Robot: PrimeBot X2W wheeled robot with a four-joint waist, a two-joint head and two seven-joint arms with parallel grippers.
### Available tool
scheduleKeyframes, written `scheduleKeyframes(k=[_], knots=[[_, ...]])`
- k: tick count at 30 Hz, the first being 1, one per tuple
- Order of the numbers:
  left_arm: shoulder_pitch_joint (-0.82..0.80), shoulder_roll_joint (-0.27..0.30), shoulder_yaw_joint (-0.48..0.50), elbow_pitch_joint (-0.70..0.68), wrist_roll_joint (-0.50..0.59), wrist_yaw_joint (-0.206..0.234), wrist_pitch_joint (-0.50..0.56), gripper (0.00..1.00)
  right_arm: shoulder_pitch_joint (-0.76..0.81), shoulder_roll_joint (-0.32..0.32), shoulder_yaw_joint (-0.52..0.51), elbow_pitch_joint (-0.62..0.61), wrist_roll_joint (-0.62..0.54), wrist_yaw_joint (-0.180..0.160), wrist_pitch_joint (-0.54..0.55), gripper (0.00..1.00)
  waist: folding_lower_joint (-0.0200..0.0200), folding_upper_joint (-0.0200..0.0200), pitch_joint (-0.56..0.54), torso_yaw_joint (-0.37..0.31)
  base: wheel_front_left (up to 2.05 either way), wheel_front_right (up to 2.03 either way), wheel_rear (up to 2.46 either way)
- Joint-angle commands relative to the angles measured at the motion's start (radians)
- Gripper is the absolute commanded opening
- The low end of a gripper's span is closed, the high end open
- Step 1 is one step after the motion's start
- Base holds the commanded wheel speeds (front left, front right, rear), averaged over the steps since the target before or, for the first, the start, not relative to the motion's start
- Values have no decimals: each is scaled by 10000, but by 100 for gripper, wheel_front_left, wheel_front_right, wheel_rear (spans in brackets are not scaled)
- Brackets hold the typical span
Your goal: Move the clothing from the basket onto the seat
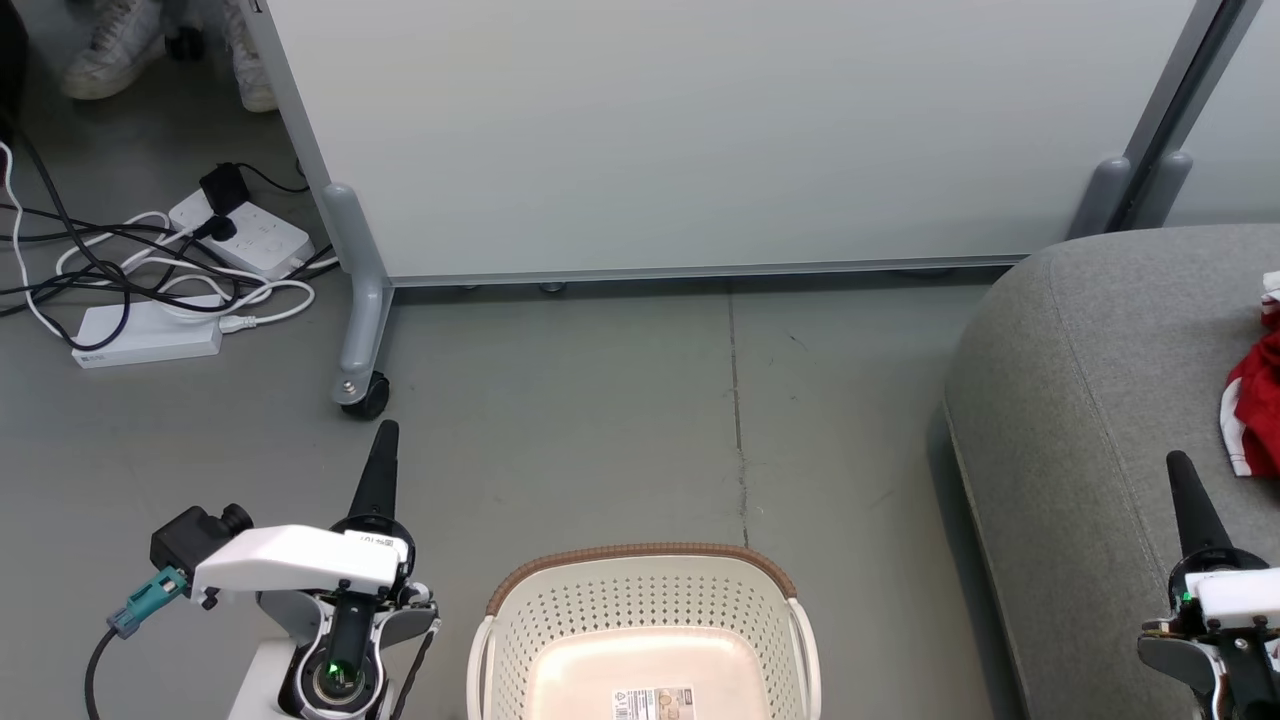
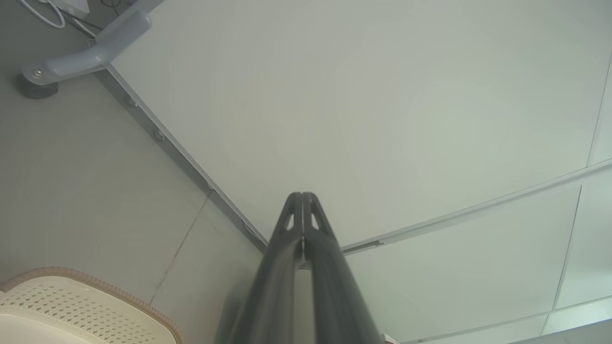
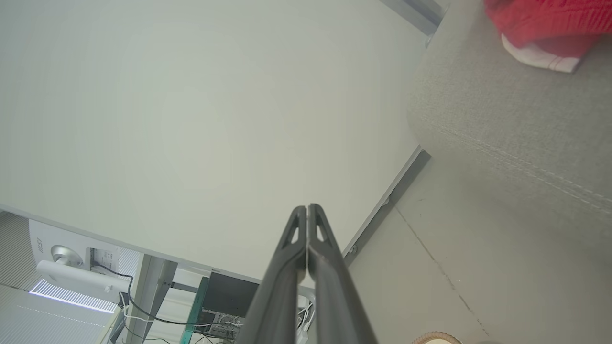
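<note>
Two pincers frame the bottom of my head view: the left pincer (image 1: 385, 432) over the grey floor (image 1: 600, 400), the right pincer (image 1: 1178, 462) over the near part of the seat (image 1: 1080, 400). Each has its fingers pressed together with nothing between them. Between the two stands the basket (image 1: 640, 552); inside I see its pale bottom and a printed label (image 1: 652, 703) stuck there. Further right, the clothing (image 1: 1256, 400) lies bunched on the seat at the picture's edge, red cloth with white trim, well apart from the basket. Beyond the floor stands a white partition panel (image 1: 700, 130) on a castor foot (image 1: 362, 392). At far left lie power strips (image 1: 240, 235) tangled with cables (image 1: 262, 293), and a person's pale shoes (image 1: 110, 50).
</note>
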Motion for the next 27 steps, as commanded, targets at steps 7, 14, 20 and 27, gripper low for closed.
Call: scheduleKeyframes(k=[7,14,20,27], knots=[[-484,41,110,114,-753,-148,154,0,-326,-44,-290,37,814,21,277,0,0,-1,-6,-46,0,0,0],[-652,45,150,238,-1331,-214,277,0,-442,-38,-467,132,1421,21,488,0,0,-1,-12,-90,0,0,0],[-818,48,192,353,-1866,-295,388,0,-531,-32,-663,210,1991,22,694,0,0,-1,-18,-133,0,0,0],[-972,50,229,457,-2365,-366,493,0,-635,-25,-817,275,2532,23,884,0,0,-1,-24,-177,0,0,0]])
